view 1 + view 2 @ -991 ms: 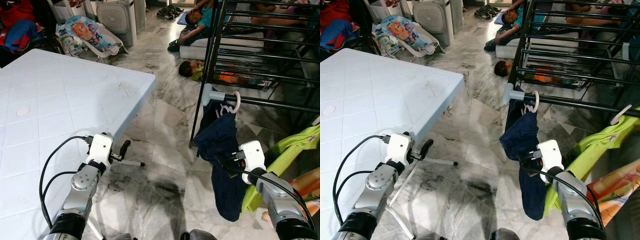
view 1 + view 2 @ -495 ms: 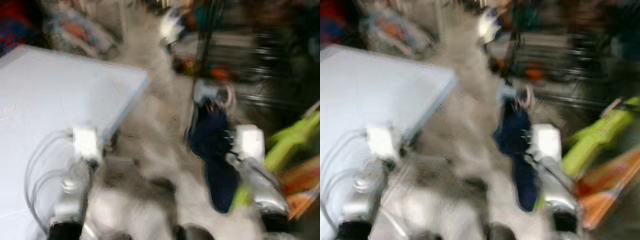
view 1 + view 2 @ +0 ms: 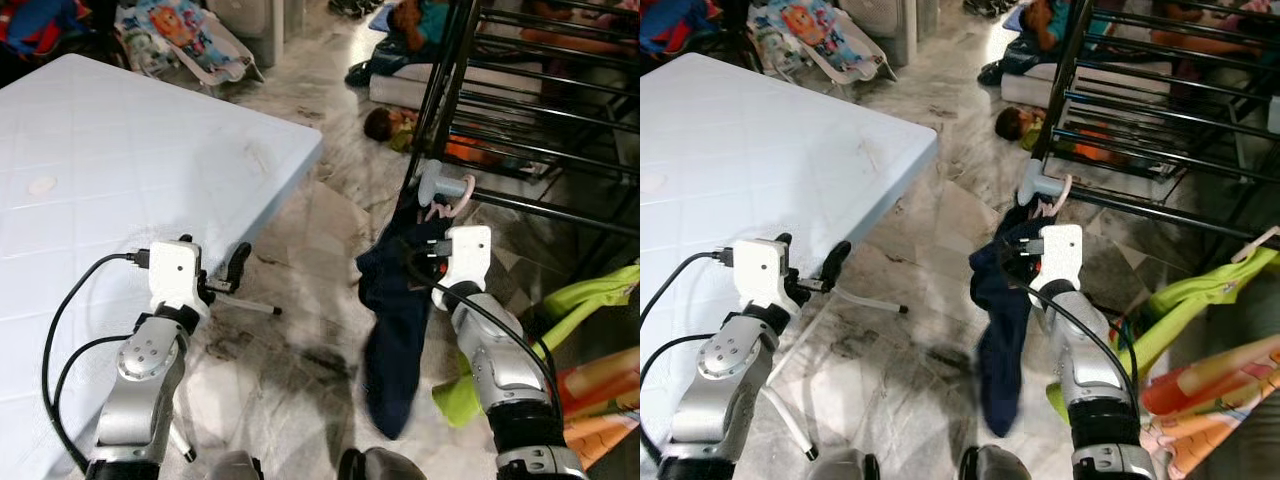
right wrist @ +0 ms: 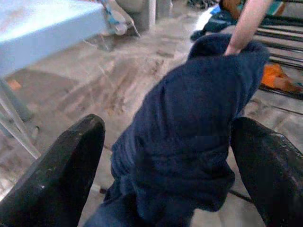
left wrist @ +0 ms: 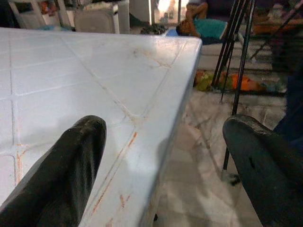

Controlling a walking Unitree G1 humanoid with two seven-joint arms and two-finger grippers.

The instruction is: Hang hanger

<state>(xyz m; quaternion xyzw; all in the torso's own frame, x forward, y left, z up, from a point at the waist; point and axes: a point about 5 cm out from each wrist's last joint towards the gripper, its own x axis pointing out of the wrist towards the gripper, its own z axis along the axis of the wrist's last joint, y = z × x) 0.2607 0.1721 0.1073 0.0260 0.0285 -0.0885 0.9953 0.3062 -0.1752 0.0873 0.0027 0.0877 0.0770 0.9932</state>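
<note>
A pink hanger [image 3: 455, 203] sits with its hook by the grey joint [image 3: 440, 184] of the black rack rail. A navy garment [image 3: 392, 330] droops from it toward the floor. My right gripper [image 3: 420, 256] is just below the hanger, against the top of the garment. In the right wrist view its fingers [image 4: 57, 170] stand wide apart and open, with the navy garment [image 4: 189, 127] bunched between them and the pink hanger [image 4: 246, 23] above. My left gripper [image 3: 236, 268] is open and holds nothing beside the corner of the white table [image 5: 94, 71].
The white table [image 3: 100, 180] fills the left side. The black drying rack [image 3: 540, 100] stands at the right, with a green garment [image 3: 590, 300] and an orange patterned cloth [image 3: 600, 390] on it. People lie on the floor [image 3: 420, 20] beyond the rack, near a baby bouncer [image 3: 190, 30].
The view blurred and shifted as the camera moved. My right gripper now sits higher on the garment, close under the hanger. The garment's lower end hangs further left.
</note>
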